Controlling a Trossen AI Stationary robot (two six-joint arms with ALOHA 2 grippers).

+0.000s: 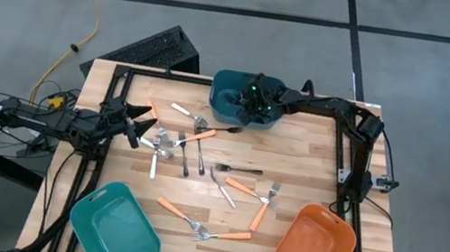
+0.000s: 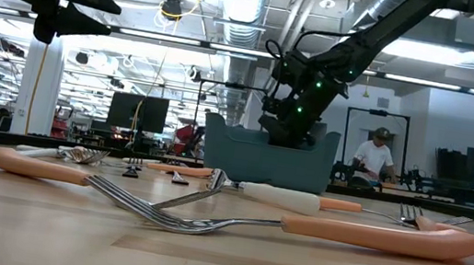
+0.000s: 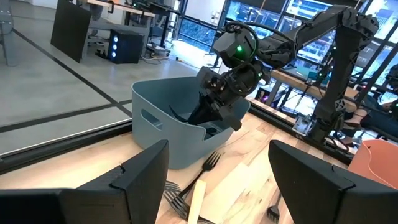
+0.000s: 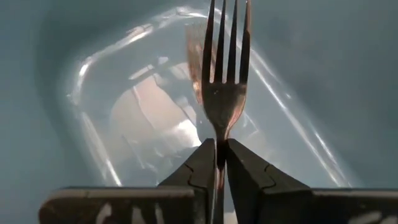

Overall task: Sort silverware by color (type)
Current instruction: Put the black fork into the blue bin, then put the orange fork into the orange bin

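At the desk's left edge we park the left tool, jaws spread and empty, clear of the scattered silverware. Our right tool reaches into the dark teal bin, clamping a dark fork for deposit. The wooden desk stands in a workshop.

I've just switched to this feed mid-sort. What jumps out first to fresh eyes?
The right gripper reaches down into the dark teal bin at the table's far edge, a dark fork pinched between its fingers. The left gripper hovers open at the left side. Between them, orange-handled forks and silver forks lie scattered on the wooden table, with a light teal bin and an orange bin on the near edge.
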